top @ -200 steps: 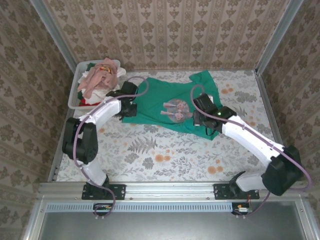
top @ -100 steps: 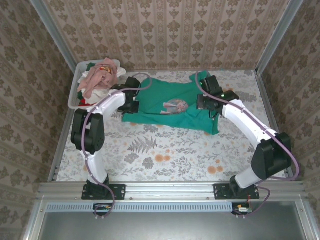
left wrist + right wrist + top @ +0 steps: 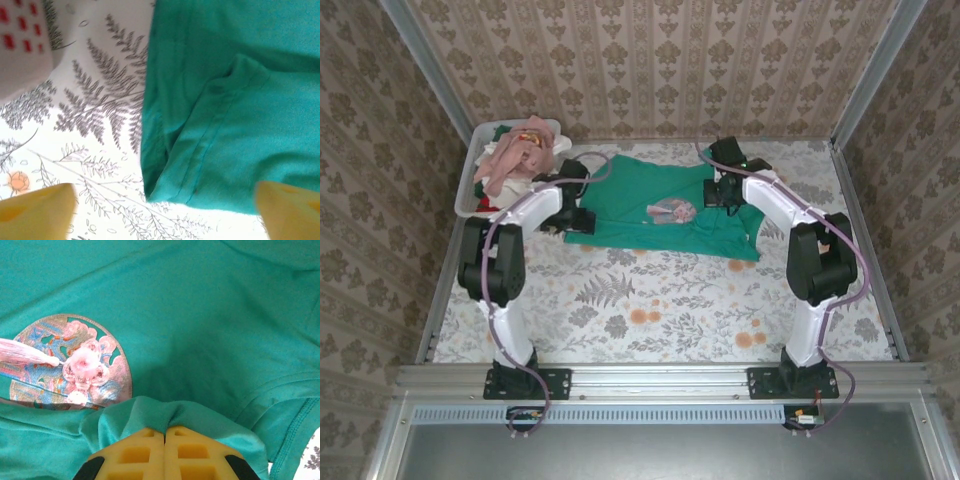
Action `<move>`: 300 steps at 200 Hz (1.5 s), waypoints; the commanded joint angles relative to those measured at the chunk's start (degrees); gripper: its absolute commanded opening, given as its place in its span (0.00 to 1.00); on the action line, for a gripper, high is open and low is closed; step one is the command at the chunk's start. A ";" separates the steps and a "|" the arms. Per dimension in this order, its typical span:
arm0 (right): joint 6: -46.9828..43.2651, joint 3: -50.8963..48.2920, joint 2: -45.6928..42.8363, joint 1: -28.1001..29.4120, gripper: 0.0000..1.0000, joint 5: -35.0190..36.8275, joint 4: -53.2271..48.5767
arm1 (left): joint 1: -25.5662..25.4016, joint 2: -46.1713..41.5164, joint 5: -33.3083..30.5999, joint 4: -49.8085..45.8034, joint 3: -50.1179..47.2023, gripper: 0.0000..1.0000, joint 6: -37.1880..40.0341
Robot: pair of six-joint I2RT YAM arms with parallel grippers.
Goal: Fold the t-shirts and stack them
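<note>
Patterned wallpaper walls (image 3: 650, 60) enclose a tabletop (image 3: 650, 310) covered in a fern-and-flower pattern.

1. The teal t-shirt (image 3: 630, 205) lies on the far half of the tabletop. Its long axis runs left to right, parallel to the far wall. The round pink-grey chest print (image 3: 670, 212) faces up near the middle of the cloth. I cannot tell which way the collar points.
2. My right pincer (image 3: 164, 434) has its fingers pressed together, clamped on a raised fold of the teal t-shirt just beside the chest print, toward the shirt's right end.
3. My left pincer (image 3: 162, 215) stands with its fingers wide apart and grips nothing. It hangs over the shirt's left near corner, where a stitched hem (image 3: 200, 165) lies doubled over on the tabletop.
4. A white tub (image 3: 468, 200) sits in the far left corner, near the shirt's left end. It contains heaped t-shirts (image 3: 520, 150): pink on top, white beneath, and red low at the near end.
</note>
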 commanded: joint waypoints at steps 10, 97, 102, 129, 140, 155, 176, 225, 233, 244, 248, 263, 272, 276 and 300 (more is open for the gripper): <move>-1.68 5.78 2.32 -2.00 0.01 -1.15 -2.24 | 0.75 -7.33 5.18 7.35 -9.27 1.00 -0.93; -4.22 13.83 4.27 -2.44 0.65 0.35 -8.75 | 0.75 -0.81 8.30 8.69 -8.00 0.75 -1.82; -4.22 12.92 2.82 -2.38 0.73 0.84 -8.91 | 0.79 -0.35 8.31 8.57 -7.67 0.73 -1.76; -3.46 0.66 -9.26 -0.07 0.78 3.58 -7.11 | 0.93 1.40 8.64 8.59 -6.24 0.64 -1.94; -2.15 -8.23 -14.66 2.68 0.78 4.06 -3.89 | 0.99 1.89 8.32 8.38 -5.85 0.57 -1.96; 0.34 -18.25 -18.52 7.50 0.79 7.12 -0.42 | 1.27 2.27 8.38 8.14 -5.55 0.42 -1.82; 3.96 -26.48 -18.25 9.59 0.77 5.59 4.08 | 1.59 1.65 9.04 7.12 -5.90 0.23 -1.46; 5.10 -22.41 -7.00 9.47 0.74 7.74 3.01 | 2.28 -5.36 10.39 8.71 -15.48 0.09 -3.13; 5.27 -22.48 -6.57 9.66 0.74 8.22 2.96 | 2.41 -6.14 10.34 8.97 -16.69 0.13 -3.32; 5.66 -22.52 -5.69 9.67 0.74 10.39 2.57 | 2.77 -7.18 10.31 9.30 -17.95 0.16 -3.44; 5.65 -22.16 -5.17 9.54 0.74 11.09 2.12 | 2.94 -7.46 10.31 9.40 -18.28 0.16 -3.35; 5.80 -19.87 -2.36 9.10 0.72 13.61 -0.87 | 3.72 -8.25 10.60 9.75 -19.18 0.14 -3.15; 5.67 -18.66 -0.72 8.97 0.70 15.06 -2.48 | 4.11 -8.36 10.88 9.86 -19.43 0.12 -2.89; 5.61 -18.11 -0.08 8.97 0.68 15.85 -3.27 | 4.26 -8.44 10.76 9.88 -19.45 0.12 -2.79; 5.02 -17.83 0.24 8.80 0.52 16.91 -4.98 | 4.74 -8.43 11.19 10.13 -19.65 0.10 -1.94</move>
